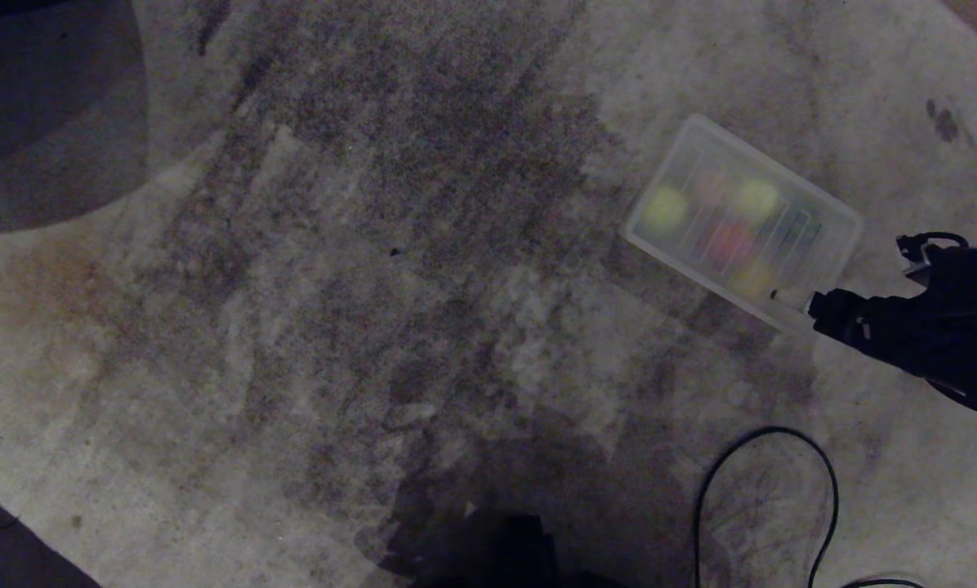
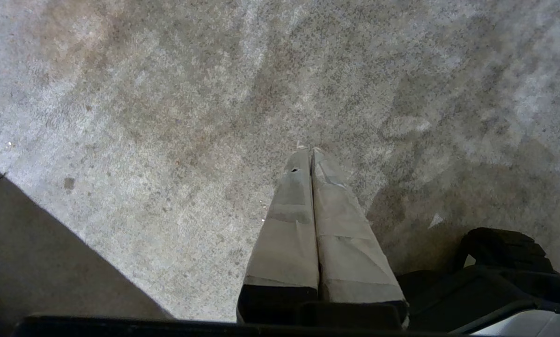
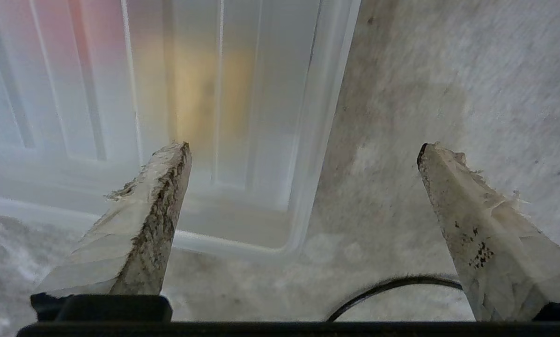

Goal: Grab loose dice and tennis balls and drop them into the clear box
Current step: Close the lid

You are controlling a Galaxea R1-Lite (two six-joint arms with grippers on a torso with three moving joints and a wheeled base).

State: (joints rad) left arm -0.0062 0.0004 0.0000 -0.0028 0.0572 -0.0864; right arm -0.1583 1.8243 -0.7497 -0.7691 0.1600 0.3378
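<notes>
1. Right of centre on the stained carpet (image 1: 374, 327) sits the clear box (image 1: 832, 245), holding blurred yellow-green balls (image 1: 666, 208) and reddish shapes (image 1: 729, 238).
2. Right gripper (image 3: 303, 150) hovers at its near corner, fingers wide apart, empty.
3. Left gripper (image 2: 310, 152) is pressed together, empty, over carpet.

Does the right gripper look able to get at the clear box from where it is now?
Probably yes: the right gripper hangs open at the clear box's near corner, with nothing between them.
</notes>
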